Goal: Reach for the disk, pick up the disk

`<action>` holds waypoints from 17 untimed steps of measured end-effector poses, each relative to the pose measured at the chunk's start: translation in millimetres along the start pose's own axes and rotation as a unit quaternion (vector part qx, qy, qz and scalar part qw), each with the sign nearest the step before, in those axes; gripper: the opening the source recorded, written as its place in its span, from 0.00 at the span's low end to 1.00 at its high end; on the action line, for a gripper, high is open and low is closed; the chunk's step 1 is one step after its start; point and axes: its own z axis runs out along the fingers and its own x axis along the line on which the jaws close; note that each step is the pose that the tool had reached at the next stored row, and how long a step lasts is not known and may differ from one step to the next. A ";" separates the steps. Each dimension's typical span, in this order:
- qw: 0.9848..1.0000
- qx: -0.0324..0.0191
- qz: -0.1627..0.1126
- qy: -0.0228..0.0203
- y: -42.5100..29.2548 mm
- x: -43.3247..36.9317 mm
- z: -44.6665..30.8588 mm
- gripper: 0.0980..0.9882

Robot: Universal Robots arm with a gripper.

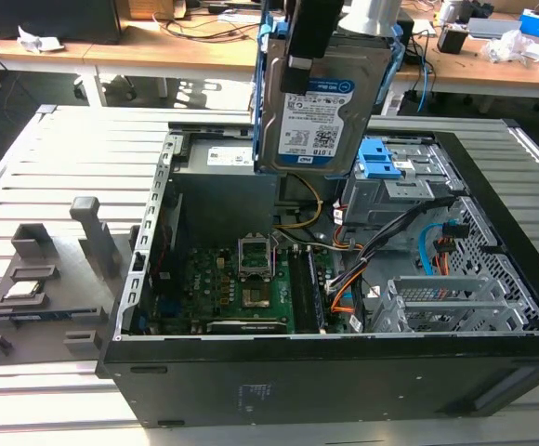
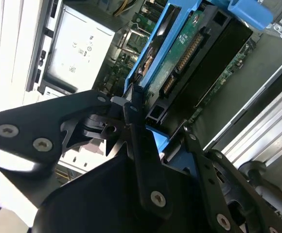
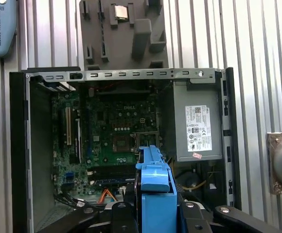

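Beside the computer case, toward the exterior view's left, a grey fixture lies on the counter. Above the case, the jaws are clamped on the disk by its blue rails. It hangs upright near the drive cage, so a firm, steady grip seems wise.

**A:** where's each cam looking from?

**B:** exterior view sits off to one side, raised, tilted down into the open case from mid range. first wrist view stares straight down from high up, most of the case in frame. second wrist view is jammed right against the disk, looking along it.

**A:** any overlap?

**B:** yep, all three catch the power supply.
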 end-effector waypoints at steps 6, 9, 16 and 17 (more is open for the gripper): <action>1.000 0.000 0.000 0.000 -0.8 14.0 -0.7 0.30; 1.000 0.000 0.000 0.000 -1.1 20.3 -0.9 0.30; 1.000 0.000 0.000 0.001 -1.7 30.2 -1.0 0.30; 1.000 0.000 0.000 0.001 -1.7 31.5 -1.1 0.30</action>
